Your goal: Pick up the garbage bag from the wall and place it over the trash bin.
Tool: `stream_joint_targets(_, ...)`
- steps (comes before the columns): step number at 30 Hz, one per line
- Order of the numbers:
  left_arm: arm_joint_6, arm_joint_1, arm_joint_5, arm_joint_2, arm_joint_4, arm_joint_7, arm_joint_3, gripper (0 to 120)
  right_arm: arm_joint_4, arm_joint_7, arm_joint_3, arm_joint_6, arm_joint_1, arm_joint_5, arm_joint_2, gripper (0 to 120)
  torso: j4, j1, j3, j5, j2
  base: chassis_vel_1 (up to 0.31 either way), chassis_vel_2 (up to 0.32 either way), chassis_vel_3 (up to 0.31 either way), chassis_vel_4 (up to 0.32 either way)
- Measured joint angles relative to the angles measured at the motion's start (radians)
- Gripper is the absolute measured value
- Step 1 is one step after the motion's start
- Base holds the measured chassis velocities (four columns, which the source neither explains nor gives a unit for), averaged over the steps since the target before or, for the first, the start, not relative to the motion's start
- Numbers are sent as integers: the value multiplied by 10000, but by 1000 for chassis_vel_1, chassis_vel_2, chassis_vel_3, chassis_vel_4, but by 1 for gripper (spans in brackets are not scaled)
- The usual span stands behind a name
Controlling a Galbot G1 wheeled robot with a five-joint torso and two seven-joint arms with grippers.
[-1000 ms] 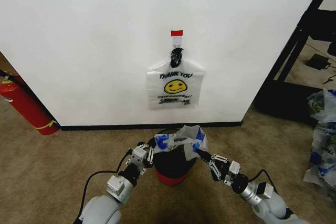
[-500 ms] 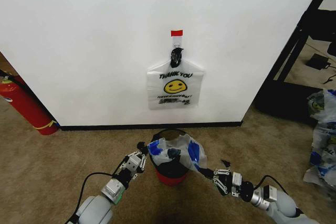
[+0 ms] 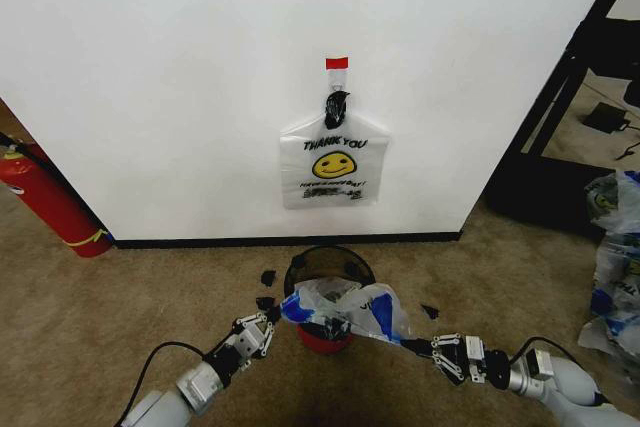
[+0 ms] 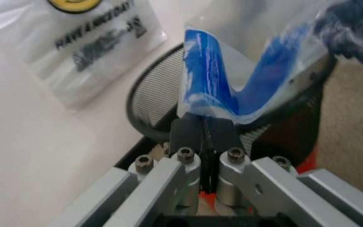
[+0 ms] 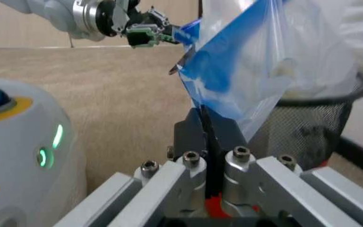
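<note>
Both grippers, left (image 3: 272,319) and right (image 3: 420,345), pinch the garbage bag (image 3: 340,307) (blue-printed) above brown carpet (image 3: 100,307).

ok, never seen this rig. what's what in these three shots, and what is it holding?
It is a wheeled robot with two arms. The wide shot comes from its head camera, looking down at a carpeted floor and a white wall. The other two come from cameras on each wrist, looking along the fingers.

The left gripper and the right gripper are each shut on an edge of a blue-and-white garbage bag, stretched between them low against the front of a black mesh trash bin with a red base. The wrist views show each edge pinched in the fingers.

A second bag, printed with a smiley face and THANK YOU, hangs on the wall. A red fire extinguisher leans at the left.
</note>
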Motion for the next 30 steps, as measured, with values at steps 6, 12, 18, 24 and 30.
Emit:
stream_joint_targets(6,-96,-42,508,-151,536,88,38,0,-540,793,-404,502,187,-508,287,0,0,0,0,-3,0,0,0,0,0)
stream_joint_targets(12,-142,-180,923,-357,1035,73,4,0,-935,2344,-893,1092,425,-997,594,0,0,0,0,-5,0,0,0,0,0)
stream_joint_targets(18,-100,-470,1127,-729,1526,-100,-13,0,-1268,4515,-1438,1623,778,-1544,987,0,2,0,0,-5,0,0,0,0,0)
stream_joint_targets(24,46,-570,1154,-922,1594,-147,-17,0,-1395,5567,-1618,1583,889,-1498,1228,0,0,0,0,-6,0,0,0,0,0)
stream_joint_targets(30,74,-416,1183,-832,1435,-125,-3,0,-1450,5960,-1648,1465,772,-1028,1309,0,0,0,0,-6,0,0,0,0,0)
